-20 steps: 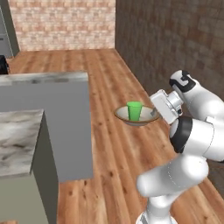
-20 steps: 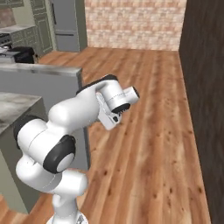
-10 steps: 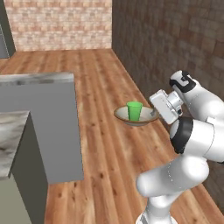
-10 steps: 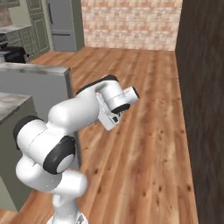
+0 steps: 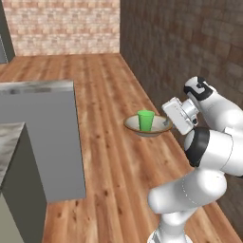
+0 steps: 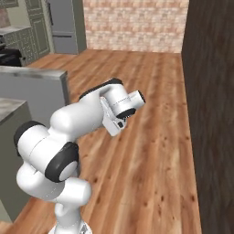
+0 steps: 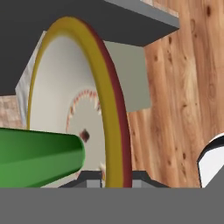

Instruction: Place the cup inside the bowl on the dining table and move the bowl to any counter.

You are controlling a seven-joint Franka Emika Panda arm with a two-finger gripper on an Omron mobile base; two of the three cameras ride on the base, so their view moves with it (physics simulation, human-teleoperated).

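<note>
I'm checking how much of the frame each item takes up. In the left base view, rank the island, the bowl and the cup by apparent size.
1. Island, largest, though also farthest from the camera.
2. Bowl.
3. Cup, standing in the bowl, smallest.

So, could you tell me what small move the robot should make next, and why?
Probably keep the grip and drive on toward a counter: the gripper is shut on the bowl's rim, the cup stands upright inside it, and the bowl is held in the air over bare floor.
</note>
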